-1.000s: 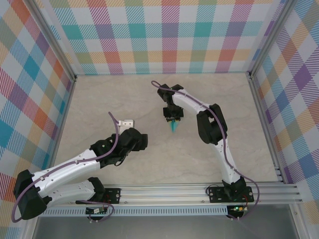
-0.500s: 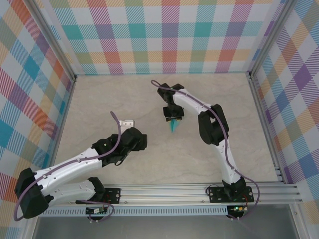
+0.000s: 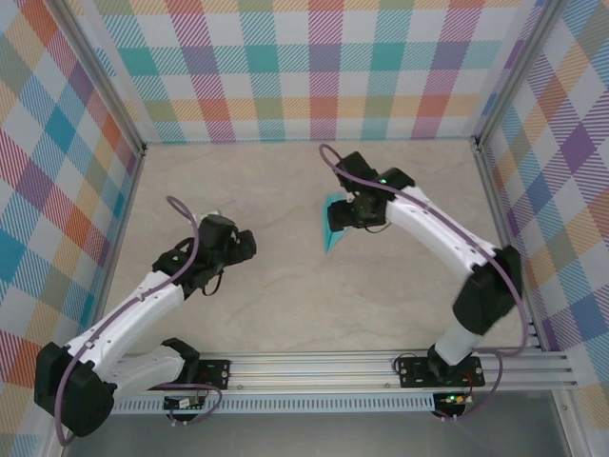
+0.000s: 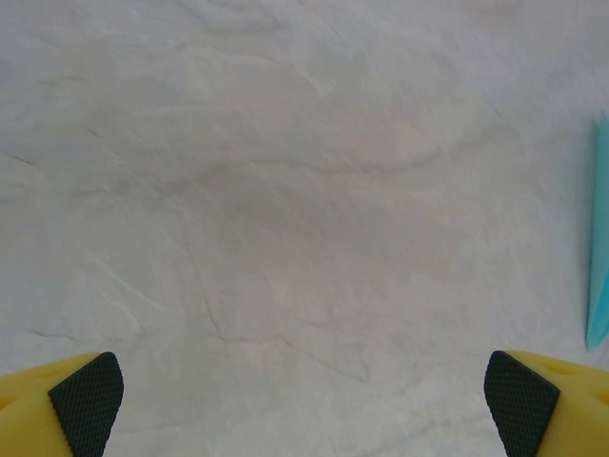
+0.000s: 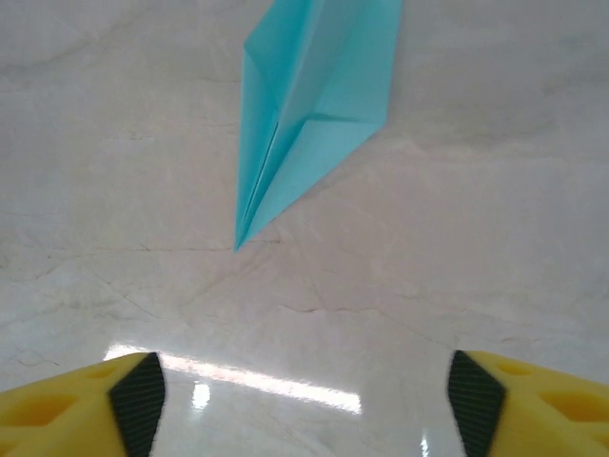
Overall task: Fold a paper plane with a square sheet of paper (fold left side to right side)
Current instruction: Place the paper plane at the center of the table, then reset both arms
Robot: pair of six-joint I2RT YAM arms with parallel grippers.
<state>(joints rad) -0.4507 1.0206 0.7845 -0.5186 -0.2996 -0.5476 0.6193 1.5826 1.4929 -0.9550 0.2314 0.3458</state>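
The paper plane [image 3: 332, 221] lies flat on the table just right of centre, a slim light turquoise dart with a centre crease, its tip pointing toward the near edge. In the right wrist view the paper plane [image 5: 309, 105] sits ahead of my right gripper [image 5: 304, 405], which is open and holds nothing. From above, that right gripper [image 3: 350, 215] hovers over the right part of the plane. My left gripper [image 3: 236, 244] is well to the left of it, open and empty. Its wrist view catches a strip of the paper plane [image 4: 599, 248] at the right edge, beyond the left gripper [image 4: 304, 405].
The beige marble-patterned table [image 3: 285, 295] is enclosed by checked walls [image 3: 304, 67] at the back and sides. An aluminium rail [image 3: 314, 367] with the arm bases runs along the near edge.
The right arm has let go of the paper and swung its elbow out to the right. The plane now lies flat. The left arm has pulled back to the left.
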